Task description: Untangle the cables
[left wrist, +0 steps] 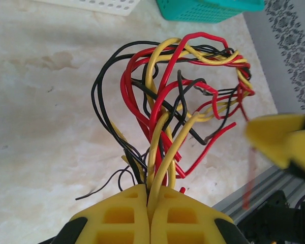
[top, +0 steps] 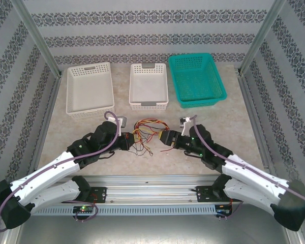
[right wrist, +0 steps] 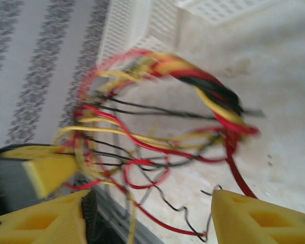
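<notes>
Near the middle of the table (top: 66, 129), between the two arms, sits the bunch of cables (top: 146, 133). They are thin red, yellow and black wires, all looped over each other in one messy knot. Some loose ends poke out toward the near edge.

The left gripper (top: 129, 141) is at the left side of the bunch. From its own camera, the left gripper (left wrist: 150, 195) has its two yellow fingers pressed tight together, and the cables (left wrist: 160, 142) come up out of the pinch and fan out into big loops above the table.

The right gripper (top: 165, 138) is at the right side of the bunch. From its camera, the right gripper (right wrist: 151, 203) has its fingers (right wrist: 254, 218) wide apart. The cables (right wrist: 213, 96) hang in front of it, and a few thin wires cross the gap, but the fingers squeeze none of them. That picture is blurry.

At the back of the table stand three baskets in a row: a big white basket (top: 89, 90), a small white basket (top: 148, 86) and a teal basket (top: 196, 80). The cables are well apart from all three.
</notes>
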Action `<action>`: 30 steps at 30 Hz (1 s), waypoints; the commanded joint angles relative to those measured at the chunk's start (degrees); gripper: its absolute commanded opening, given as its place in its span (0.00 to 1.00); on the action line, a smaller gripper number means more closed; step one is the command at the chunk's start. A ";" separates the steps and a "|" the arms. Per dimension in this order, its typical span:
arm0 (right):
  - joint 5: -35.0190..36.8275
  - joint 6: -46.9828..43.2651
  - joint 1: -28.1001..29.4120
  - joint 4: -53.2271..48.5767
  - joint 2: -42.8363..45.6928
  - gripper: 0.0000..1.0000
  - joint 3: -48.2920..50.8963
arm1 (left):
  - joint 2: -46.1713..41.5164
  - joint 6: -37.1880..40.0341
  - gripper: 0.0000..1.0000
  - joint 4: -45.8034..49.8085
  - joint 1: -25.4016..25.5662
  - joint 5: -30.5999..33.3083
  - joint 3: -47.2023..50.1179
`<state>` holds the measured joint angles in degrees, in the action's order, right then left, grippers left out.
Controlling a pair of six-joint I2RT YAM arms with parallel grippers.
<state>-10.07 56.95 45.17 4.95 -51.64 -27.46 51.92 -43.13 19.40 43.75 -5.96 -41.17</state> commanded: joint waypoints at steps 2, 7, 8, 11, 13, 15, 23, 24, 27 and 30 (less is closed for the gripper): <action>11.79 7.70 5.03 4.27 -1.97 0.62 0.73 | -0.61 -2.51 0.00 -9.09 -0.09 0.46 1.82; 16.42 10.29 7.51 9.23 -5.13 0.61 1.38 | -1.24 -3.85 0.00 -13.63 0.28 1.24 4.06; 16.34 10.53 7.77 11.77 -5.94 0.61 2.05 | -1.46 -4.12 0.00 -14.45 0.37 1.43 4.50; 16.79 7.61 9.03 20.04 -9.10 0.61 3.27 | -1.80 -4.69 0.00 -16.87 0.64 1.76 5.41; 17.36 4.49 9.58 20.19 -10.50 0.61 1.89 | -1.43 -4.94 0.00 -17.91 0.89 1.58 5.55; 19.26 1.10 10.61 19.35 -11.41 0.61 0.52 | -1.10 -5.29 0.00 -18.67 1.24 1.47 5.64; 23.91 -3.18 11.46 23.89 -15.25 0.56 0.19 | -1.73 -6.04 0.00 -19.52 2.05 1.73 6.07; 24.57 -3.51 11.52 24.24 -15.27 0.54 0.38 | -1.89 -6.00 0.00 -19.44 2.11 1.66 6.14; 26.67 -4.47 11.52 25.45 -15.00 0.46 1.01 | -2.10 -6.09 0.00 -19.43 2.16 1.47 6.38; 27.12 -5.65 11.57 25.82 -15.46 0.38 0.57 | -2.46 -6.28 0.00 -19.65 2.22 1.47 6.72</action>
<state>13.98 53.76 56.14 27.88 -66.70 -26.41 50.83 -48.51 3.62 45.06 -5.30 -35.00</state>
